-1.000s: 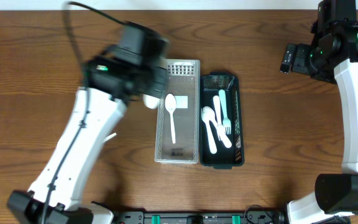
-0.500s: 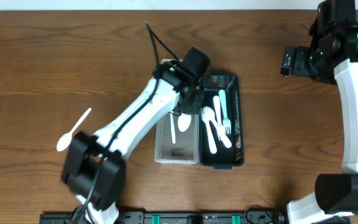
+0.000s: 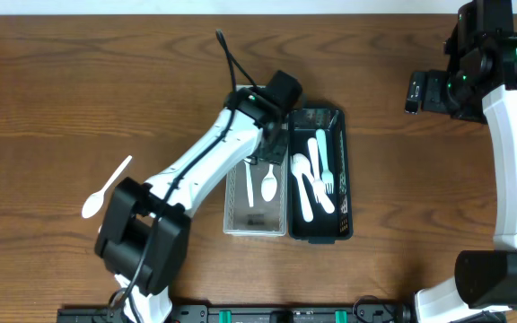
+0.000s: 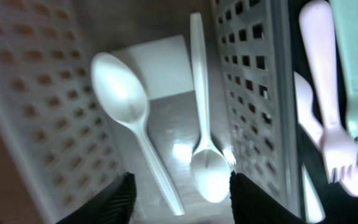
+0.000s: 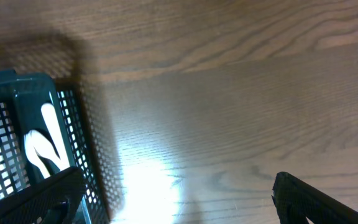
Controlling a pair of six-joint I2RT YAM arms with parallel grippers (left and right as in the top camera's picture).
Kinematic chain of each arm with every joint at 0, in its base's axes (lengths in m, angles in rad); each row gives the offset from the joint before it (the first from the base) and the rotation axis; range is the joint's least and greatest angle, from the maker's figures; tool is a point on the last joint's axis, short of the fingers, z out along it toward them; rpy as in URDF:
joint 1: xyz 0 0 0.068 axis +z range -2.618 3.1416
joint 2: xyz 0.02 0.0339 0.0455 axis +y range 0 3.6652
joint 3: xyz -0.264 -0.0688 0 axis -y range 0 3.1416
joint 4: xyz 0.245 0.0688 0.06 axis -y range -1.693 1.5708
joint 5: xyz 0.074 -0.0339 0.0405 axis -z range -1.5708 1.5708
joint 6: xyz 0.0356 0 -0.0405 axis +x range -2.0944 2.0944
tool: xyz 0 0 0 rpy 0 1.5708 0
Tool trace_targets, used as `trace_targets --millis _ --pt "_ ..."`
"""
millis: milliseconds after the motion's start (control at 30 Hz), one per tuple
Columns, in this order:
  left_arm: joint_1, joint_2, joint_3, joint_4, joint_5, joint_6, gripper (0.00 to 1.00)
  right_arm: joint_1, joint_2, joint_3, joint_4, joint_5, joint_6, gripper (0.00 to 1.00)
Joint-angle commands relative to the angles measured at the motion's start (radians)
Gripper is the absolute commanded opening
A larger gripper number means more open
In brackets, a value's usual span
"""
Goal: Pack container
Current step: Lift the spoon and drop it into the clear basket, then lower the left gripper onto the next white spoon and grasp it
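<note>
A clear perforated basket (image 3: 237, 193) sits mid-table with a dark green basket (image 3: 341, 179) against its right side. My left gripper (image 3: 271, 148) hangs over the clear basket, open and holding nothing. In the left wrist view its fingers (image 4: 114, 202) straddle the bowl of a white spoon (image 4: 207, 168) lying on the basket floor, beside a second white spoon (image 4: 122, 96). The green basket holds a pink fork (image 4: 328, 112), a teal fork (image 4: 353, 74) and other cutlery. My right gripper (image 3: 417, 90) is open over bare wood at the far right (image 5: 179, 205).
Another white spoon (image 3: 106, 188) lies loose on the wooden table to the left of the baskets. The left arm stretches diagonally from the front left edge to the baskets. The green basket's corner (image 5: 23, 118) shows in the right wrist view.
The left arm came down over the clear basket, then opened its jaws. A second spoon now lies in that basket. The right arm stayed still.
</note>
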Motion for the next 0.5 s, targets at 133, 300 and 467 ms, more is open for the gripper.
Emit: trace_targets --millis 133,300,467 --pt "0.118 -0.267 0.076 -0.018 -0.191 0.048 0.63 -0.006 -0.005 -0.003 -0.011 0.000 -0.015 0.99" --pt "0.320 -0.468 0.083 -0.018 -0.289 -0.045 0.72 -0.006 -0.005 -0.003 -0.018 0.000 -0.015 0.99" --pt "0.663 -0.546 0.082 -0.172 -0.288 -0.430 0.78 -0.006 -0.005 -0.003 -0.021 -0.001 -0.014 0.99"
